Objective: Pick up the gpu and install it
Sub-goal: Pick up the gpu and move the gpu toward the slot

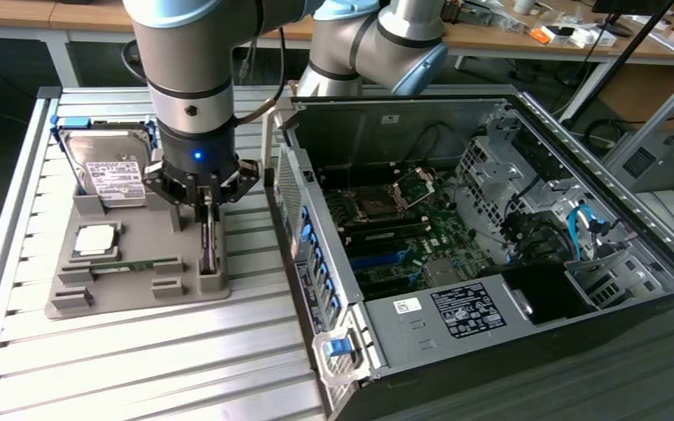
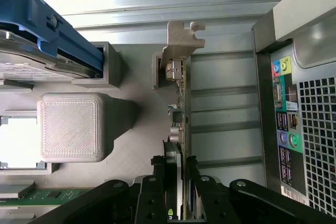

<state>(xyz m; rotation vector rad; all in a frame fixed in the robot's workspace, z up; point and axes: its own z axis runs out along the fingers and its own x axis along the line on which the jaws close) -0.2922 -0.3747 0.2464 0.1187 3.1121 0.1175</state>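
Observation:
The gpu (image 1: pixel 208 250) stands on edge in a slot at the exterior view's right side of the grey holder (image 1: pixel 138 303). In the wrist view the gpu (image 2: pixel 179 95) shows as a thin board edge with its silver bracket (image 2: pixel 178 45) at the far end and the black fan between the fingers. My gripper (image 1: pixel 204 213) hangs straight down over the card. Its black fingers (image 2: pixel 157 170) press on both faces of the card, so the gripper (image 2: pixel 174 169) is shut on it. The card still sits in its slot.
The holder also carries a hard drive (image 1: pixel 109 175) in a blue caddy (image 2: pixel 47 35), a square CPU (image 1: pixel 95 239) and a green memory stick (image 1: pixel 126 266). The open computer case (image 1: pixel 455 246) lies at the exterior view's right, its rear port panel (image 2: pixel 286 124) close beside the card.

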